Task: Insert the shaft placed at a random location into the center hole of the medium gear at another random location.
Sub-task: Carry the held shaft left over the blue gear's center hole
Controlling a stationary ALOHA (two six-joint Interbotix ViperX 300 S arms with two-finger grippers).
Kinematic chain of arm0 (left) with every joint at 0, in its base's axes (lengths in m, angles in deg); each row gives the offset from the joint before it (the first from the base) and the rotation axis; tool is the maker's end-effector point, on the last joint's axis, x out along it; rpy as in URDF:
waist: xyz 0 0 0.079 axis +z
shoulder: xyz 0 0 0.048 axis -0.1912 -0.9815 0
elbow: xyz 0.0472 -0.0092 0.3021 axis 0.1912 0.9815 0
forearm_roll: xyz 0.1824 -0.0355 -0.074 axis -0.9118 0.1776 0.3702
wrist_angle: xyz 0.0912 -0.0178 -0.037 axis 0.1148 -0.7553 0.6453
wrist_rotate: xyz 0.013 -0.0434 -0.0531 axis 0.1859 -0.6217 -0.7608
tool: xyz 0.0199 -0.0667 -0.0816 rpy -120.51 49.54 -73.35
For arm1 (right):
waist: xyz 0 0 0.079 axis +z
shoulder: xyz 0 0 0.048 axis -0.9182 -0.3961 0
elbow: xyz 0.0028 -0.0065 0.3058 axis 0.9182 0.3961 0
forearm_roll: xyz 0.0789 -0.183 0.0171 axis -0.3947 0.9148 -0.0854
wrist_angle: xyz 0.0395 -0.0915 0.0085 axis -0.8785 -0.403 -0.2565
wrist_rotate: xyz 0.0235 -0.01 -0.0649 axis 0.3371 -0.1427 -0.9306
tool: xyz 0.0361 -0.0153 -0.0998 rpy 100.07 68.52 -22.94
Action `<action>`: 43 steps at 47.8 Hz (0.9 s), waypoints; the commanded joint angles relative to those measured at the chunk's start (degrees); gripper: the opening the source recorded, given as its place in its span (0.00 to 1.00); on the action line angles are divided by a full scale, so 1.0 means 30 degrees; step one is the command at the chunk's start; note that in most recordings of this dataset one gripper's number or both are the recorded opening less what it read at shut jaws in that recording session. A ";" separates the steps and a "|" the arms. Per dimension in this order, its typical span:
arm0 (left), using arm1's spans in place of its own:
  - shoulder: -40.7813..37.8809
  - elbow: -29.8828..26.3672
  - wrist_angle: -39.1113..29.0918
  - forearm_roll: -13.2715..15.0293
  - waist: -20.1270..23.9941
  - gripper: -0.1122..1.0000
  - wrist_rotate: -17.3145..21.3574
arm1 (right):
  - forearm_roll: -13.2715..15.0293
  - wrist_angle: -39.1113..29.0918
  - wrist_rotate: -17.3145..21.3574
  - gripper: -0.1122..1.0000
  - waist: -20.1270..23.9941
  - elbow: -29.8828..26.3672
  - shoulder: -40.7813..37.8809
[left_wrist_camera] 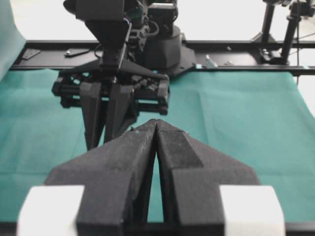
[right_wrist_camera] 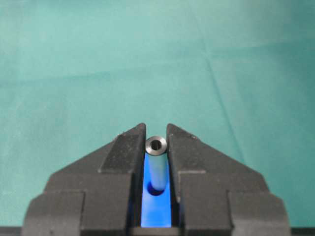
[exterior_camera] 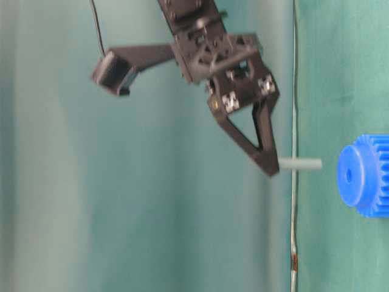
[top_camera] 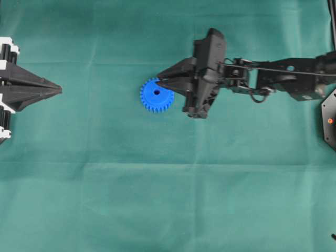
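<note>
Shaft (right_wrist_camera: 156, 164) sits clamped upright in the right hand (right_wrist_camera: 156, 147), just above the gear (top_camera: 157, 95) on the tabletop (top_camera: 157, 184). The fingertips lie at the gear's 12 o'clock. Best centre the shaft over the hole (top_camera: 157, 92), keep it plumb, then lower slowly. The left hand (left_wrist_camera: 156, 129) is pressed together, holding nothing.

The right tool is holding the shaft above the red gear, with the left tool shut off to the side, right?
Not quite: the gear is blue, as the overhead view shows. The right tool does hold the shaft above it, and the left tool is shut off to the side.
</note>
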 commanded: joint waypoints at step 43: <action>-0.0146 -0.0439 0.0029 -0.0059 -0.0029 0.10 0.0000 | -0.0967 -0.0234 -0.0088 0.22 0.0234 -0.1113 -0.1523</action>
